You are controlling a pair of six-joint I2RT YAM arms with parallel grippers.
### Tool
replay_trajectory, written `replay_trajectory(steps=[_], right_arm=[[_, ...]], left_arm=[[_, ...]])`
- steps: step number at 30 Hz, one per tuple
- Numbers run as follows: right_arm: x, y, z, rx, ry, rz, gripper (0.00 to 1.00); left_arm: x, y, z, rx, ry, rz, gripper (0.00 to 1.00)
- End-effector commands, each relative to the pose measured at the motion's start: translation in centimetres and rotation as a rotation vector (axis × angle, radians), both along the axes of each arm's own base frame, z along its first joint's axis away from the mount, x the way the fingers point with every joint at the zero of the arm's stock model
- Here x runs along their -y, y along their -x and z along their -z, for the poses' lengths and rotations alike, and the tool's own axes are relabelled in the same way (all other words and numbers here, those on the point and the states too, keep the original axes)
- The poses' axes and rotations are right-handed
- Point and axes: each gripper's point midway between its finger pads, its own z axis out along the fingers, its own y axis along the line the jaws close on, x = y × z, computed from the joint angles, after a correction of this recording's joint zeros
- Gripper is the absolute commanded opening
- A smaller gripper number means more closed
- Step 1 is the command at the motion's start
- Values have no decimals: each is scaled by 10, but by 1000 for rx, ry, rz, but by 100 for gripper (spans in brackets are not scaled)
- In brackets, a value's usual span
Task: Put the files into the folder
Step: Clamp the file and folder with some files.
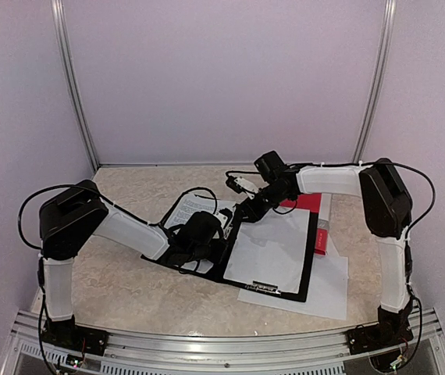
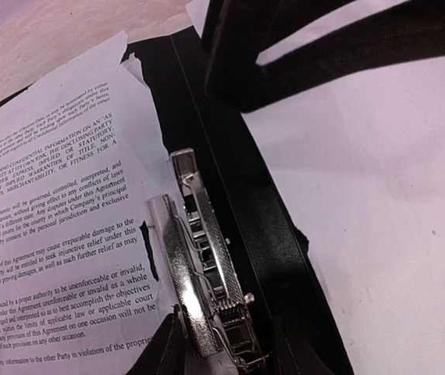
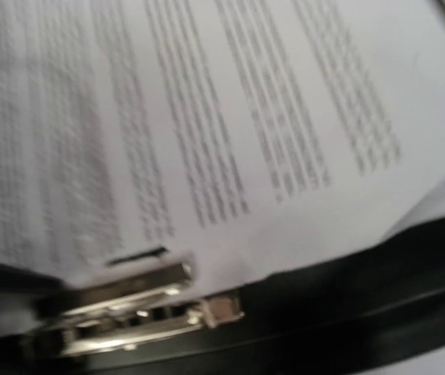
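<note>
A black folder (image 1: pixel 310 250) lies open on the table. A printed sheet (image 1: pixel 191 209) of the files rests on its left half and a blank sheet (image 1: pixel 273 250) on its right half. My left gripper (image 1: pixel 199 238) sits at the spine, its dark fingers (image 2: pixel 160 351) open either side of the folder's metal clip (image 2: pixel 199 258), whose bar stands raised beside the printed sheet (image 2: pixel 58 203). My right gripper (image 1: pixel 246 208) hovers low over the spine's far end; it is a dark shape (image 2: pixel 285 55) in the left wrist view. The blurred right wrist view shows text (image 3: pixel 230 117) and clip (image 3: pixel 129 305), no fingers.
Another white sheet (image 1: pixel 328 293) pokes out from under the folder's near right corner. A red box (image 1: pixel 316 226) lies against the folder's right edge. Pale walls and metal posts enclose the beige table (image 1: pixel 113 289) on three sides.
</note>
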Motion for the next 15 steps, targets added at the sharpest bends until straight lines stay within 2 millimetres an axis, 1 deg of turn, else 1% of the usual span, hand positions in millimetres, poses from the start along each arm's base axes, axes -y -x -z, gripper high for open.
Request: replay_trajectory(steps=[1,4,6,8,10,13,15], right_arm=[[-1,-4,-57,80,-118,24,34],[11,-3,-74,114,-140,78,41],[26,-1,-76,131,-120,140,45],[44,4,-73,137,-80,211,48],[66,5,-71,144,-41,319,51],[100,15,-58,139,20,457,53],[119,26,-52,134,38,531,54]], left_arm=[[-17,5,10,-45,-62,-22,33],[-13,4,5,-48,-54,-27,34],[-10,3,0,-44,-44,-25,35],[-9,0,-6,-39,-47,-34,37],[-6,-4,-16,-27,-46,-39,40],[-3,-9,-27,-15,-41,-48,47],[-1,-12,-33,-11,-32,-50,53]])
